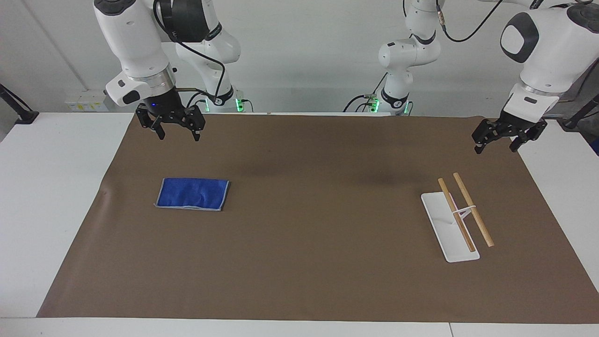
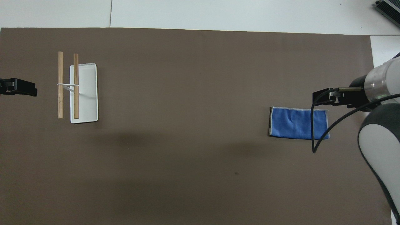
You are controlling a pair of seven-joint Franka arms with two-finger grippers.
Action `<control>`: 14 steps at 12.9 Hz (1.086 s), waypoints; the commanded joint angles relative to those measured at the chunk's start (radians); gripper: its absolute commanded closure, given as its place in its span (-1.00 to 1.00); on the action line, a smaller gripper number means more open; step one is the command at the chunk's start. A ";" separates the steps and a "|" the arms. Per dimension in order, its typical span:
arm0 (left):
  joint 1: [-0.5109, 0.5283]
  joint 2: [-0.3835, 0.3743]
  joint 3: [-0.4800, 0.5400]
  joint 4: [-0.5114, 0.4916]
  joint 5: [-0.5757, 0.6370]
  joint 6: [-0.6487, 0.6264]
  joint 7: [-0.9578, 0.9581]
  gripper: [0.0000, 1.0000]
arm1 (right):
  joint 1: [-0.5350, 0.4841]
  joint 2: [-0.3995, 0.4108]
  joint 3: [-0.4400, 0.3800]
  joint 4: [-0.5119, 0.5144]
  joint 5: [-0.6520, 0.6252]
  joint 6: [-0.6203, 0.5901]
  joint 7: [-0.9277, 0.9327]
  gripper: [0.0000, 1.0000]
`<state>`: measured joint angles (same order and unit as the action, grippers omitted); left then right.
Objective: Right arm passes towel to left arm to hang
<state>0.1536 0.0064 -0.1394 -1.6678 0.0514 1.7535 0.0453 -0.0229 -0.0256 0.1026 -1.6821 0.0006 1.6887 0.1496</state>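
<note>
Over the brown mat, at the edge nearest the robots, the right gripper hangs with its jaws spread wide and nothing between them. The right arm rises above it, green base light showing and a black cable looping to the wrist. The towel lies flat on the mat toward the right arm's end of the table, folded to a blue rectangle with pale edging, a little farther from the robots than that gripper and apart from it.

At the left arm's end, the left gripper is likewise wide open and empty, raised over the mat's corner; the left arm waits there. The rack, a white base carrying two wooden rails, stands near it, a little farther from the robots.

I judge the task not yet begun: the pickup is the step in hand. The next move calls for the right gripper to come over the towel, descend, and pinch an edge so the cloth drapes for the handover.
</note>
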 commanded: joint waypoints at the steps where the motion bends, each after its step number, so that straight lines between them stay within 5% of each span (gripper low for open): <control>1: 0.015 -0.032 -0.006 -0.036 -0.005 0.011 0.010 -1.00 | -0.006 -0.004 0.003 0.002 0.001 -0.011 -0.021 -1.00; 10: 0.015 -0.031 -0.006 -0.036 -0.005 0.011 0.010 -1.00 | -0.035 -0.019 0.000 -0.048 0.001 0.014 -0.027 -1.00; 14: 0.015 -0.031 -0.006 -0.036 -0.005 0.011 0.010 -1.00 | -0.038 -0.042 -0.003 -0.258 0.001 0.280 -0.067 -1.00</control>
<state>0.1536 0.0063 -0.1394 -1.6678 0.0514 1.7535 0.0453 -0.0483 -0.0292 0.0951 -1.8234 0.0006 1.8730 0.1115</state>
